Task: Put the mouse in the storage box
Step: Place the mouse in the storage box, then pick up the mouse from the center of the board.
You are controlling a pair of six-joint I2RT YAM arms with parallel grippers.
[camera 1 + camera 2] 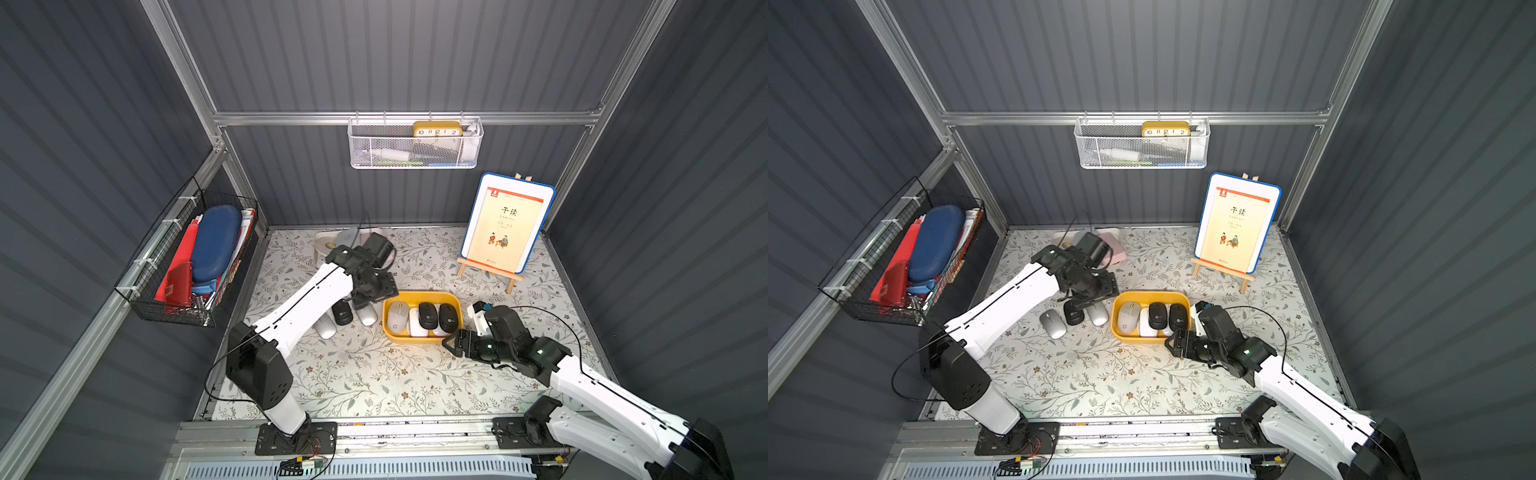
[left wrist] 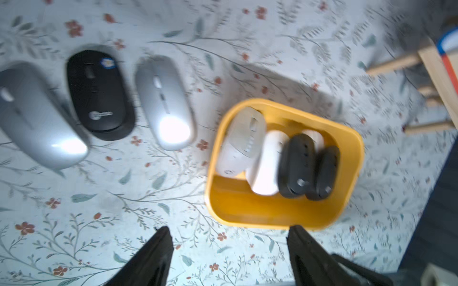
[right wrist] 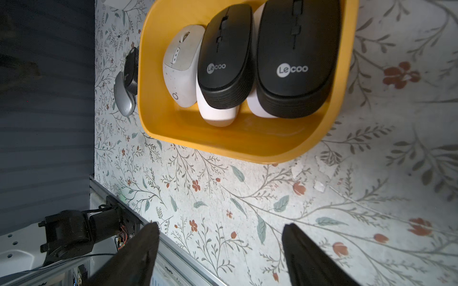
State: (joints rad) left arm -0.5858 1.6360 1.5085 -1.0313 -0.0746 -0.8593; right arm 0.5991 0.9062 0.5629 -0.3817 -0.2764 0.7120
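Note:
The yellow storage box (image 1: 419, 294) (image 1: 1148, 294) (image 2: 285, 107) (image 3: 223, 141) sits mid-table holding several mice, black, white and grey. Left of it, three mice lie in a row on the floral cloth: a silver mouse (image 1: 325, 329) (image 1: 1053, 324) (image 2: 37, 114), a black mouse (image 1: 343, 312) (image 1: 1074, 313) (image 2: 98, 91) and another silver mouse (image 1: 367, 316) (image 1: 1099, 314) (image 2: 164, 101). My left gripper (image 1: 362, 300) (image 1: 1080, 300) (image 2: 229, 235) hangs above these, open and empty. My right gripper (image 1: 451, 343) (image 1: 1171, 343) (image 3: 220, 225) is open and empty by the box's near right corner.
A book on a wooden easel (image 1: 505, 224) stands back right. A white mesh basket (image 1: 415, 143) hangs on the back wall, a black wire basket (image 1: 195, 257) on the left wall. Pale items (image 1: 326, 245) lie at the back behind the left arm. The small white part right of the box belongs to my right gripper.

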